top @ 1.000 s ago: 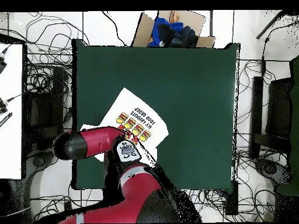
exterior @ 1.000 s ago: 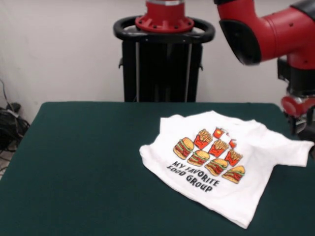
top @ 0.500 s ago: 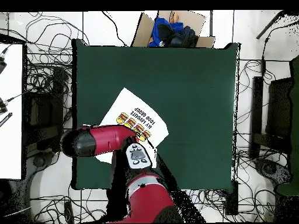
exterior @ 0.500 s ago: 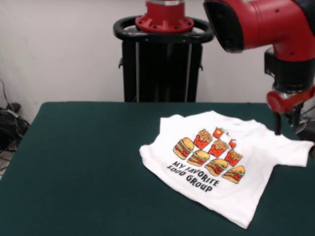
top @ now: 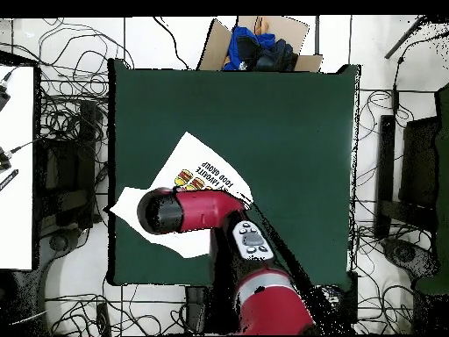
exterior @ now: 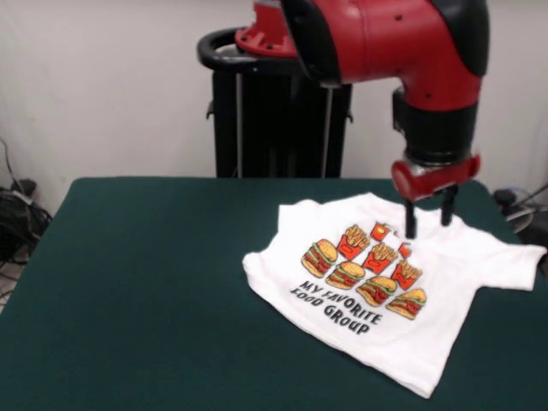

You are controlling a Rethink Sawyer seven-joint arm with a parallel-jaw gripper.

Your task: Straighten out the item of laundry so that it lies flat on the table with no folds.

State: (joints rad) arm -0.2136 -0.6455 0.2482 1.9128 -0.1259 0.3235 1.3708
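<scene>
Shirt (exterior: 402,291) lies print-up on the green worktop (exterior: 145,282), directly under my hand (exterior: 428,221) and spreading mostly toward the camera and to its left from there. Hand hangs tips-down over the collar end, well above the cloth, fingers (exterior: 410,221) spread with a clear gap, gripping nothing. In the front view the tips don't touch fabric yet; overhead my arm covers that spot.

Long axis of the shirt runs diagonally, from the collar below my hand down to the hem corner, nearest the camera. One sleeve sticks out to the camera's right of my hand, close to the worktop edge; the other side looks tucked or bunched at the camera's left of the print. Body mostly flat, slight ripple near the collar.

My read: next move is on across to the camera's left, still above the shirt, before any pull along that diagonal.
</scene>
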